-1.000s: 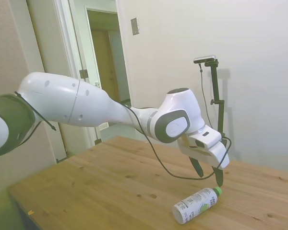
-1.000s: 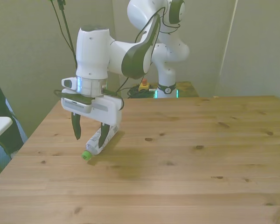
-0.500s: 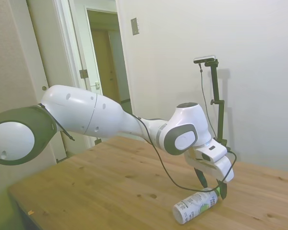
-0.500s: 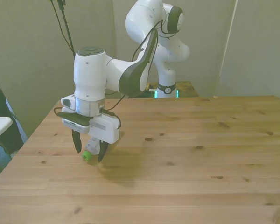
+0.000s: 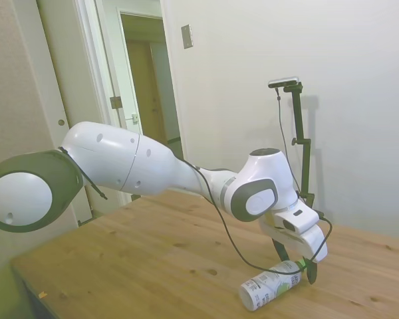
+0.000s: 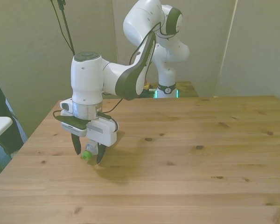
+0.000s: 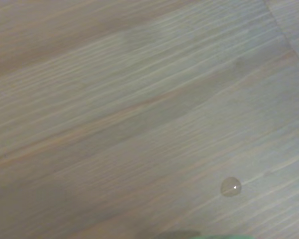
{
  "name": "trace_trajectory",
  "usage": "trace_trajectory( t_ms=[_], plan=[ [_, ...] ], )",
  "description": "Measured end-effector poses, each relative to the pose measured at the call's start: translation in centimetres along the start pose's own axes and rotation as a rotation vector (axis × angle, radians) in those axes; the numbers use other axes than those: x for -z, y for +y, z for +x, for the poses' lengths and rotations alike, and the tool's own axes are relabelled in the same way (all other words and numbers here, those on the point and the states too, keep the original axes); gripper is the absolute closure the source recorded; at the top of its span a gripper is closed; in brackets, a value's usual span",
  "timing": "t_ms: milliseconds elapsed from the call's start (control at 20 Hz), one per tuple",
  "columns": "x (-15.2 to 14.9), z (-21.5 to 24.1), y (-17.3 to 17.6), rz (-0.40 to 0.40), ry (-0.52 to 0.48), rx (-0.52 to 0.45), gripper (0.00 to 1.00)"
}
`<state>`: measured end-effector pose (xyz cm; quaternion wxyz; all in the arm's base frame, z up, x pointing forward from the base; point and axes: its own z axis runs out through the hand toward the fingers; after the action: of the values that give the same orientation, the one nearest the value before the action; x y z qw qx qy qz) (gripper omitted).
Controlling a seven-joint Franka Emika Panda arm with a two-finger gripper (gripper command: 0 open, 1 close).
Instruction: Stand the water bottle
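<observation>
Two claw [image 6: 88,156] fingers straddle the lying water bottle's [image 5: 271,286] green cap.

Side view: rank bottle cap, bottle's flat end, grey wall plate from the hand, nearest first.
1. Green cap, inside the open hand.
2. Bottle's flat end, lying on the table.
3. Wall plate, high beside the doorway.
</observation>
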<state>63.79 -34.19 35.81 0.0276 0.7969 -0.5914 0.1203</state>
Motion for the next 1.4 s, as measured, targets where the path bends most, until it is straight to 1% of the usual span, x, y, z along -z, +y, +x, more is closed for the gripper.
trace_trajectory(
  t_ms=[400, 600, 800, 950, 1050, 1150, 1250, 1400],
  plan=[
    [-0.2, -0.1, -0.2, 0.012, -0.015, -0.014, 1.00],
    [-0.1, -0.6, -0.5, 0.007, -0.058, -0.025, 1.00],
    [0.7, -1.2, -1.2, -0.002, -0.116, -0.044, 1.00],
    [2.0, -1.8, -1.9, -0.004, -0.132, -0.064, 1.00],
    [4.2, -2.7, -2.9, 0.017, -0.131, -0.077, 1.00],
    [7.7, -4.1, -4.3, 0.059, -0.120, -0.089, 1.00],
    [12.2, -6.3, -5.4, 0.107, -0.100, -0.104, 1.00],
    [19.2, -11.2, -6.4, 0.175, -0.020, -0.124, 1.00]
  ],
)
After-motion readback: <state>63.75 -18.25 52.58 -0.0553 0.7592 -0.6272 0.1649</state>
